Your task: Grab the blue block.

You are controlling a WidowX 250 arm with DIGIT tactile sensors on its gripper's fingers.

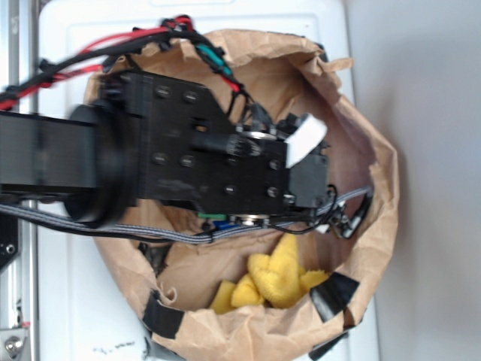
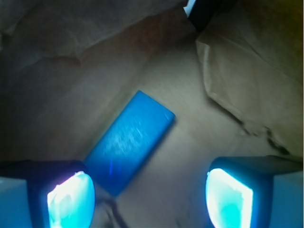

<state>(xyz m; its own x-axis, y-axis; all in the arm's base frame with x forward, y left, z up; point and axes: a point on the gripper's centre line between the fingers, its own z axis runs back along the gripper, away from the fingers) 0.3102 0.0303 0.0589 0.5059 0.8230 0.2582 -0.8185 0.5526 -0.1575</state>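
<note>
I am reaching down into a brown paper bag (image 1: pixel 376 188) that is sitting on a white surface (image 1: pixel 75 301), my black arm (image 1: pixel 45 162) coming across its open mouth from the left in the exterior view. My gripper (image 2: pixel 151 194) is hanging inside the bag with its two fingers spread wide apart, nothing between them; the finger pads (image 2: pixel 71 199) are glowing pale cyan at the bottom of the wrist view.

The blue block (image 2: pixel 129 140) is lying flat on the paper floor of the bag, turned on a diagonal, with one short end pointing toward the upper right of the wrist view and the other end running down beside my left-hand finger, just touching its edge in the picture. It is sitting left of the middle of the gap between my fingers, and I cannot tell whether that finger is truly touching it. In the exterior view only a small sliver of blue (image 1: pixel 216 220) is showing under my wrist.

A yellow cloth (image 1: pixel 274 278) is bunched against the bag's near wall, and black tape patches (image 1: pixel 334 293) are holding the bag's torn rim.
</note>
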